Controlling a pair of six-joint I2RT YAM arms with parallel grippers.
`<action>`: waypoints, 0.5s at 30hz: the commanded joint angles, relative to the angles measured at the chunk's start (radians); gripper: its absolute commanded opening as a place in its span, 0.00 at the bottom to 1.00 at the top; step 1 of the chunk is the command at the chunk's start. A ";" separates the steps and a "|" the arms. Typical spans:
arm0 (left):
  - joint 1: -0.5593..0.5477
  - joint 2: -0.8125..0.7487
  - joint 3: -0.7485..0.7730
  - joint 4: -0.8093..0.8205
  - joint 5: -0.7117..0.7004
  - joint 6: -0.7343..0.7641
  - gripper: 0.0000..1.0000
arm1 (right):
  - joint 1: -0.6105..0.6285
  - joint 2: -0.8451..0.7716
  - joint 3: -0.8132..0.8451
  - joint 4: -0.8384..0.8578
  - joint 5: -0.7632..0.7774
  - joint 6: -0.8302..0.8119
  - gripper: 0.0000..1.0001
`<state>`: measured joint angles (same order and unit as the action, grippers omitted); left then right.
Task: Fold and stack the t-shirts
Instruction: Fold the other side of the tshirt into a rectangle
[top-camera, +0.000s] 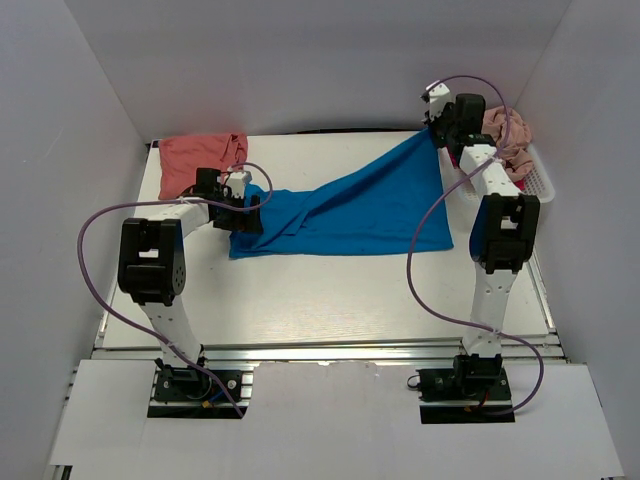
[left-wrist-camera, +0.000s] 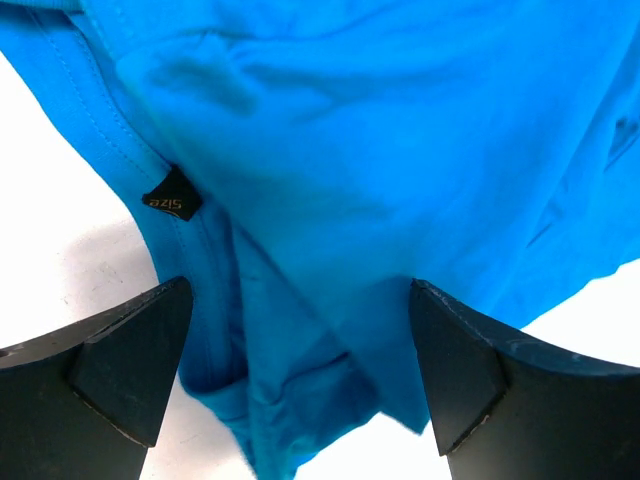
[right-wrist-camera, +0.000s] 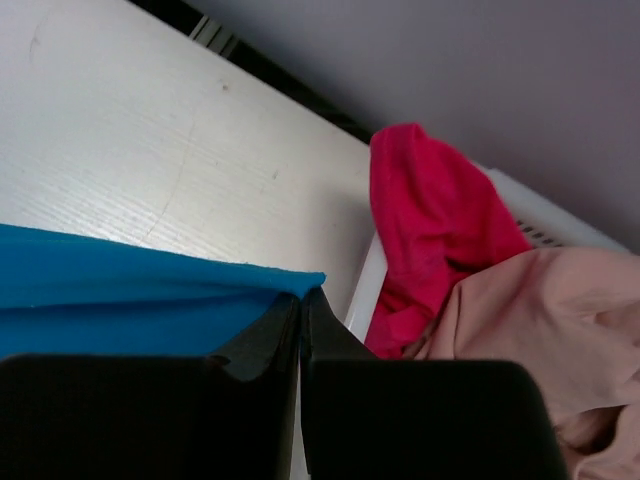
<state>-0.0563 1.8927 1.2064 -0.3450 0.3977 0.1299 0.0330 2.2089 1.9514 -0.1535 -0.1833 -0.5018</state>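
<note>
In the overhead view we see the blue t-shirt (top-camera: 350, 205) stretched in a long wedge across the white surface (top-camera: 300, 290), its bunched end at 9 o'clock and its far corner lifted towards 1 o'clock. The left gripper (top-camera: 250, 208) sits over the bunched end. The right gripper (top-camera: 437, 128) is at the raised corner. A salmon t-shirt (top-camera: 200, 155) lies folded flat at 10 o'clock, apart from the blue one. A white basket (top-camera: 540, 185) stands at 2 o'clock, just beside the right arm, with a beige-pink t-shirt (top-camera: 505, 135) heaped in it.

From the left wrist we find the gripper spread wide, its two dark fingers (left-wrist-camera: 130, 370) at 7 and 5 o'clock. The blue cloth fills the view from 12 o'clock down and hangs in folds between them. A small black tag (left-wrist-camera: 170, 198) is sewn on a seam at 10 o'clock. We cannot tell whether the pads touch the cloth.

From the right wrist we see the gripper pinched tight on the blue t-shirt's corner, the fabric running away from the tips towards 9 o'clock above the bare surface. At 2 o'clock a magenta t-shirt (right-wrist-camera: 430, 220) drapes over the basket's rim, and the beige-pink one lies against it at 4 o'clock, both near the gripper but not touching it.
</note>
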 joint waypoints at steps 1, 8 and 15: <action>-0.004 -0.017 0.021 -0.014 0.016 0.002 0.98 | -0.007 0.000 0.034 0.060 0.011 0.002 0.00; -0.007 -0.004 0.030 -0.023 0.016 0.005 0.98 | -0.007 -0.043 -0.049 -0.007 -0.041 0.023 0.00; -0.007 -0.007 0.041 -0.032 0.012 0.004 0.98 | -0.005 -0.182 -0.365 -0.050 -0.055 -0.009 0.00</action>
<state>-0.0563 1.8927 1.2125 -0.3599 0.3977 0.1303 0.0330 2.1242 1.6581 -0.1761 -0.2180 -0.5011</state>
